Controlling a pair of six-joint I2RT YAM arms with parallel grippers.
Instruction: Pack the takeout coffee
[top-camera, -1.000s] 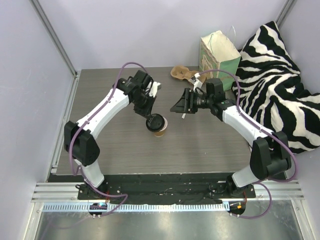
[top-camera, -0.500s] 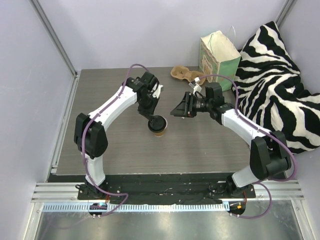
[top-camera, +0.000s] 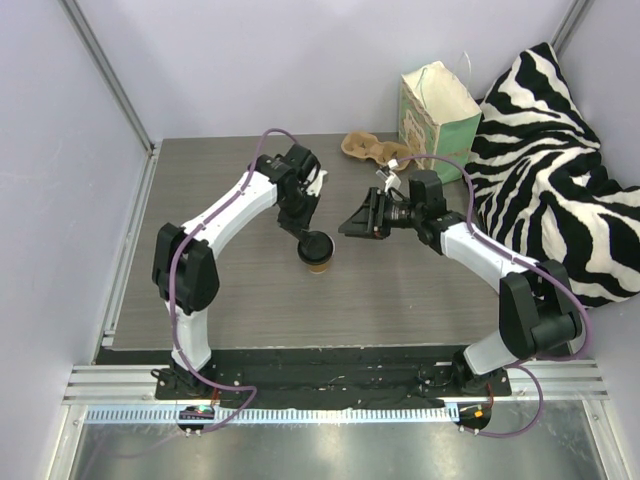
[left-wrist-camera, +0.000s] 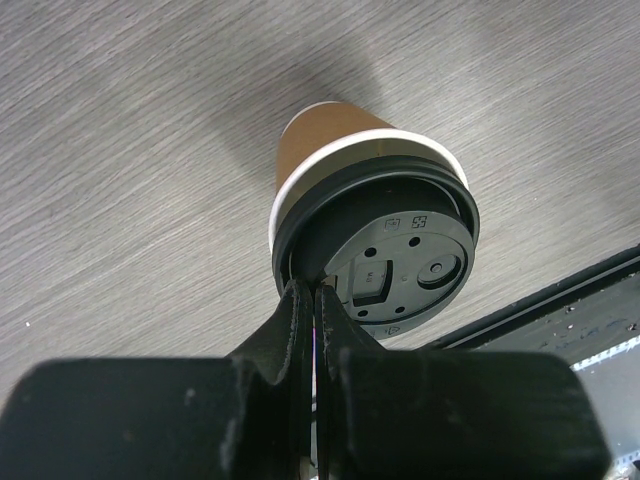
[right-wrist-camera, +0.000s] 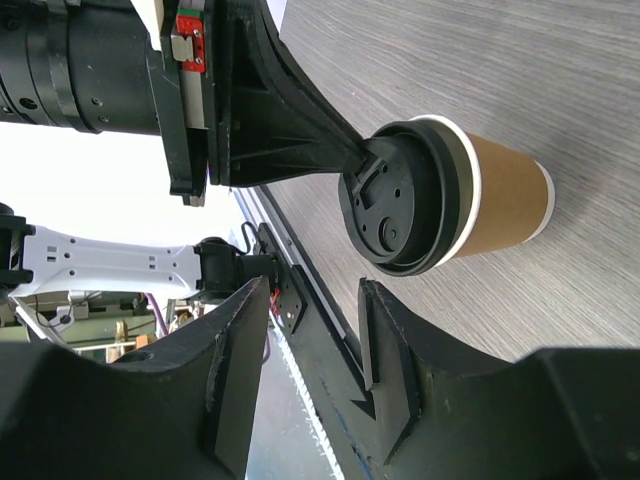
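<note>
The coffee (top-camera: 319, 263) stands upright on the table (top-camera: 220, 290), about the middle of it and a touch towards the left, with its black lid (left-wrist-camera: 400, 255) on. The left gripper (left-wrist-camera: 315, 300) reaches down to it from the far left. Its two fingers are pressed together, with only a hairline between them. Their tips meet the lid at its rim. In the left wrist view they sit right on the lid's edge, and I cannot tell whether they nip the rim or merely rest against it. Below the lid the cup's white rim and brown wall show plainly.

The right gripper (right-wrist-camera: 312, 300) hangs just right of the coffee, low over the table and pointed at it. Its fingers stand apart with nothing between them. In its own wrist view the coffee lies a little beyond the fingertips, untouched by them, while the left gripper's dark fingers come in against the lid from the other side.

At the far right corner a mint-green bag (top-camera: 435, 105) stands upright. Just left of it a brown pulp carrier (top-camera: 365, 148) lies at the far edge of the table, well apart from the coffee. A zebra-striped cushion (top-camera: 550, 170) fills the right side, touching the bag.
</note>
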